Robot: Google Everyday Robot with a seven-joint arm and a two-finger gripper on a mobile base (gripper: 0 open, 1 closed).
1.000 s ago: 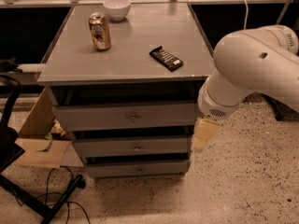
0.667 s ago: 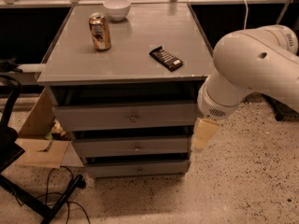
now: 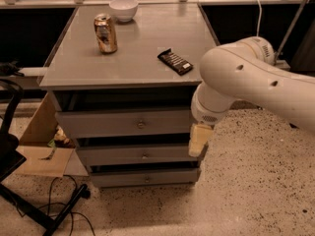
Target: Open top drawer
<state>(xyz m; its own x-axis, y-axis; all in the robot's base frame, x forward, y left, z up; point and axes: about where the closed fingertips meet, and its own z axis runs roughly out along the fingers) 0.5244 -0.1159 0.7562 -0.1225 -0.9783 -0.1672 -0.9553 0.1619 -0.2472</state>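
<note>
One small round metal knob (image 3: 141, 124), centred on wide grey top drawer (image 3: 98, 125): sole hold, probably slick, heavy pull. Cream gripper (image 3: 199, 140) under front-right corner of grey counter (image 3: 142, 50); clenched or released, cannot tell.

The robot's thick white arm (image 3: 261, 80) comes in from the right edge of the scene and reaches left, bending downward at a large rounded joint. Small dark holes dot its shell. Its wrist (image 3: 209, 109), a round white collar with a small grille, points down. Below it hangs the gripper (image 3: 198, 140), a pale cream piece aimed at the floor, a little right of the scene's middle.
</note>
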